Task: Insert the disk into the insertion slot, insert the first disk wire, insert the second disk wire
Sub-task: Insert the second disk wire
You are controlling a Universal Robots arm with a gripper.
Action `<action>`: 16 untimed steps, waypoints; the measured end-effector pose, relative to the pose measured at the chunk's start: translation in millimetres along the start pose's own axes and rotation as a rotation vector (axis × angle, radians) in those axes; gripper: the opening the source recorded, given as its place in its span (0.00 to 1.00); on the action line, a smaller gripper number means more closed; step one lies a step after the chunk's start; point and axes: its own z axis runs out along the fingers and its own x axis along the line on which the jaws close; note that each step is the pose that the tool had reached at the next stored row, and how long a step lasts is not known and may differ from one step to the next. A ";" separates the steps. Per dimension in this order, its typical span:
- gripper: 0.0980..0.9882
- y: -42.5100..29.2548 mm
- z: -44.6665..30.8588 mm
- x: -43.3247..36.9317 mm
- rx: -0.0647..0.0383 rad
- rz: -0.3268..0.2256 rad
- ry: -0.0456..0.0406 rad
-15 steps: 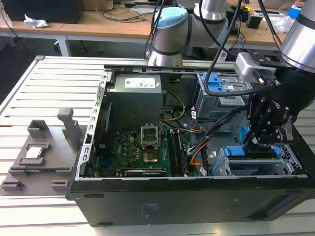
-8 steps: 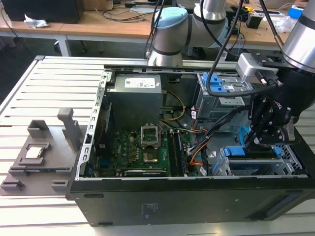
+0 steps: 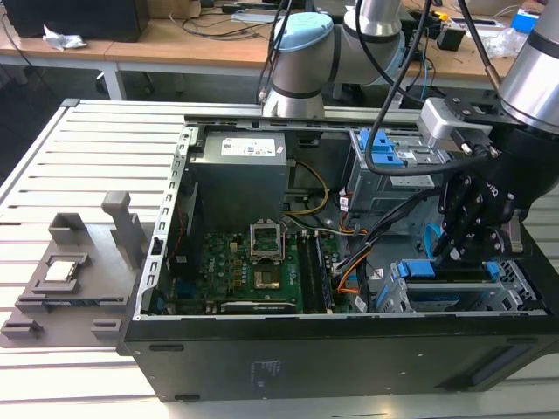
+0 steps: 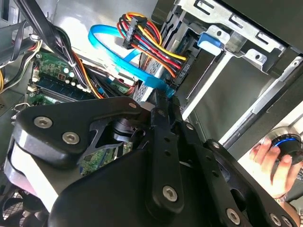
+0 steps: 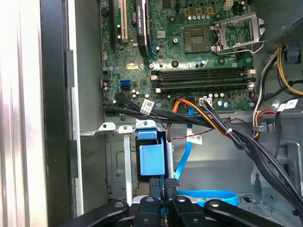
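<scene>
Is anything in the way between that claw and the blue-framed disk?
Nothing visible. The gripper, pinching the light-blue cable, sits right at the disk in its blue carrier; the black cable bundle passes clear of them.

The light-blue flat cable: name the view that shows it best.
The second wrist view: the light-blue flat cable arcs in a clear loop beside the orange-red wire bundle. The first wrist view shows a strip and a curve; the exterior view shows a sliver near the end effector.
</scene>
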 end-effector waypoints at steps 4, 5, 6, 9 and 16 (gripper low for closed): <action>0.15 0.9 -17.0 0.8 0.000 0.000 0.0003; 0.15 1.1 -20.4 0.5 0.000 0.000 0.0004; 0.14 1.6 -28.1 -0.9 0.000 0.000 0.0016; 0.01 2.5 -44.8 -1.4 0.000 0.000 0.0028; 0.01 2.9 -52.4 -1.0 0.000 0.000 0.0028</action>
